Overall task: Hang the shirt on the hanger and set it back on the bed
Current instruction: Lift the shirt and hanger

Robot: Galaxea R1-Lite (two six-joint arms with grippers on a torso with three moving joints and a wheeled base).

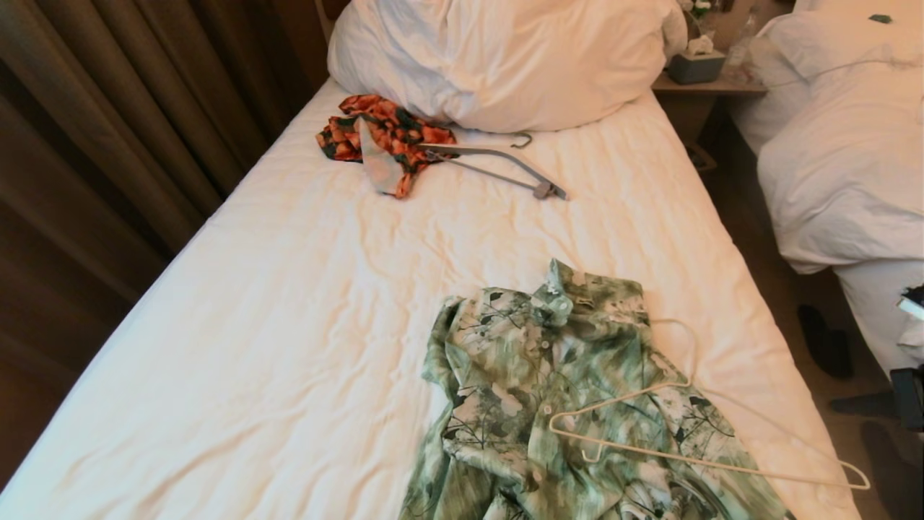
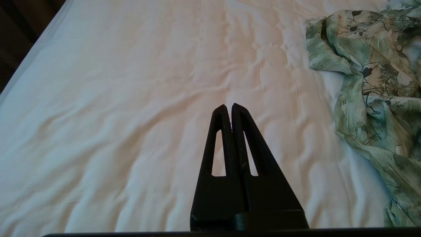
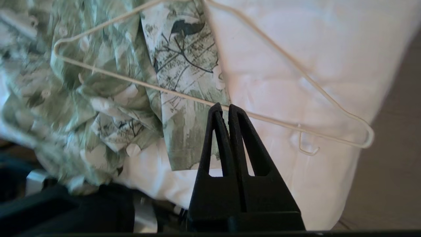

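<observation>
The green-and-white leaf-print shirt (image 1: 556,390) lies crumpled on the bed's white sheet (image 1: 289,325), collar toward the big pillow (image 1: 505,58). The thin cream hanger (image 1: 722,466) lies loose on top of it, one shoulder on the shirt and the other reaching to the bed's right edge. Only my right gripper shows in the head view. My left gripper (image 2: 230,107) is shut and empty over bare sheet, with the shirt (image 2: 371,82) off to its side. My right gripper (image 3: 225,107) is shut and empty, its tips just short of the hanger's bottom bar (image 3: 184,97) and the shirt (image 3: 98,82).
An orange-and-dark-green garment (image 1: 382,133) and a grey hanger (image 1: 505,162) lie near the pillow. Brown curtains (image 1: 108,130) line the left side. To the right are a floor gap with a dark shoe (image 1: 823,339), a second bed (image 1: 844,144) and a nightstand (image 1: 704,85).
</observation>
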